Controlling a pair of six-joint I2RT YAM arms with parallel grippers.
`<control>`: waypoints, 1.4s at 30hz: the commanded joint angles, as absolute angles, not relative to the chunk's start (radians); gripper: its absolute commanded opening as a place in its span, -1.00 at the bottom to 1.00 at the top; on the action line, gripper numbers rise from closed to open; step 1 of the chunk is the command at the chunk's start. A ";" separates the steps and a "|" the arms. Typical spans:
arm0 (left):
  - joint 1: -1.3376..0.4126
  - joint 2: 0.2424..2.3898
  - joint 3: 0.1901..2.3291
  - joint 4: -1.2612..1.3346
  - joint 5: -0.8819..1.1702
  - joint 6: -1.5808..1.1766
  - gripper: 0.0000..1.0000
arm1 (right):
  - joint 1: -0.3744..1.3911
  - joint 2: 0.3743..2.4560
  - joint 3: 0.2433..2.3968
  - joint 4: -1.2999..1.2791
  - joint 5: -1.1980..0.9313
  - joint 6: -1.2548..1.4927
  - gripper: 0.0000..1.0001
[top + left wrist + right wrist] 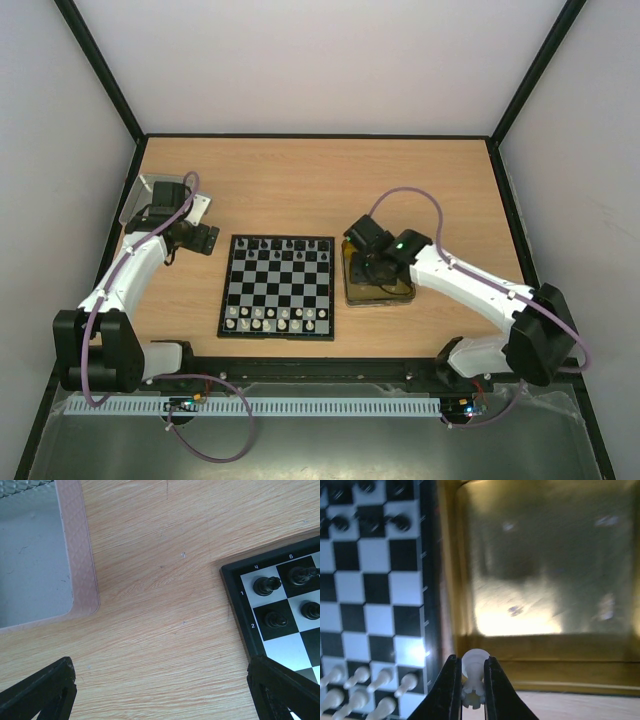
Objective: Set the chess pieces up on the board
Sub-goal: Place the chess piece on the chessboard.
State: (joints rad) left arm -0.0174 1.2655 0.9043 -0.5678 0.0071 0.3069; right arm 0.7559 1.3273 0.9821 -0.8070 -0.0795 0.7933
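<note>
At about 10 o'clock from the board [227, 300] lies the silver-grey tin lid [143, 194], and the left gripper [160, 695] hangs between the two with its jaws spread wide and nothing in them. It is well above the table beside the board's far-left corner, but a careless low swing toward 3 o'clock could brush the black chess pieces [280, 245] lined along the 12 o'clock edge. The white chess pieces [275, 320] crowd the 6 o'clock edge. At 3 o'clock from the board, over the gold tray [545, 580], the right gripper [471, 661] is closed tight on one small cream piece [472, 680], pinched by its narrow middle. That thin hold is the main worry: the piece could twist or slip out on the way across. The free squares seem to lie among packed neighbours, so fingers coming down off-centre would likely topple them, or set the piece down askew.
</note>
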 commanded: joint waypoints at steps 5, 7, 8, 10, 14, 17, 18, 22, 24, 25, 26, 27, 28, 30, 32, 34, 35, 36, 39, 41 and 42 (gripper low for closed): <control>-0.020 1.261 0.923 -0.584 0.007 0.305 0.87 | 0.980 1.379 0.993 -0.780 -0.074 0.952 -0.96; -0.020 1.259 0.920 -0.584 0.005 0.307 0.87 | 1.025 1.392 0.995 -0.771 -0.067 0.975 -0.95; -0.020 1.257 0.918 -0.583 0.004 0.307 0.87 | 1.047 1.401 0.997 -0.767 -0.066 0.982 -0.96; -0.020 1.256 0.917 -0.582 0.005 0.307 0.87 | 1.087 1.431 1.004 -0.767 -0.064 0.986 -0.95; -0.020 1.254 0.917 -0.583 0.008 0.304 0.88 | 1.141 1.469 1.001 -0.756 -0.059 0.993 -0.96; -0.020 1.250 0.917 -0.586 0.006 0.306 0.88 | 1.156 1.476 0.986 -0.730 -0.078 1.002 -0.96; -0.020 1.249 0.917 -0.586 0.005 0.307 0.87 | 1.163 1.479 0.984 -0.726 -0.080 1.003 -0.96; -0.020 1.249 0.920 -0.587 0.006 0.307 0.88 | 1.178 1.500 0.973 -0.700 -0.093 1.005 -0.96; -0.020 1.250 0.922 -0.588 0.010 0.304 0.88 | 1.180 1.510 0.968 -0.693 -0.096 1.002 -0.95; -0.021 1.252 0.923 -0.589 0.011 0.304 0.87 | 1.180 1.513 0.965 -0.690 -0.100 1.002 -0.95; -0.020 1.253 0.923 -0.589 0.011 0.303 0.88 | 1.181 1.516 0.964 -0.687 -0.103 1.000 -0.96; -0.021 1.255 0.925 -0.589 0.011 0.304 0.88 | 1.182 1.520 0.966 -0.686 -0.105 0.998 -0.96; -0.021 1.255 0.925 -0.588 0.009 0.304 0.88 | 1.183 1.524 0.964 -0.685 -0.109 0.996 -0.96; -0.020 1.255 0.926 -0.589 0.009 0.305 0.87 | 1.185 1.530 0.964 -0.680 -0.115 0.996 -0.96; -0.021 1.257 0.927 -0.588 0.011 0.304 0.87 | 1.188 1.537 0.962 -0.671 -0.123 0.993 -0.96; -0.021 1.258 0.927 -0.587 0.009 0.304 0.88 | 1.190 1.545 0.962 -0.664 -0.124 0.993 -0.95; -0.021 1.259 0.927 -0.587 0.010 0.303 0.87 | 1.192 1.551 0.961 -0.661 -0.128 0.993 -0.96; -0.021 1.259 0.927 -0.587 0.010 0.304 0.88 | 1.193 1.554 0.961 -0.656 -0.131 0.993 -0.96; -0.021 1.260 0.927 -0.586 0.009 0.304 0.88 | 1.196 1.561 0.960 -0.647 -0.136 0.993 -0.95; -0.021 1.260 0.927 -0.587 0.011 0.304 0.87 | 1.196 1.566 0.958 -0.644 -0.140 0.993 -0.95; -0.020 1.259 0.927 -0.587 0.009 0.304 0.87 | 1.197 1.567 0.955 -0.641 -0.142 0.992 -0.95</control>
State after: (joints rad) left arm -0.0174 1.2648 0.9043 -0.5678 0.0071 0.3065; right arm 1.1866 1.5505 0.9710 -0.6563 -0.1406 0.9852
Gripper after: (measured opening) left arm 0.938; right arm 0.048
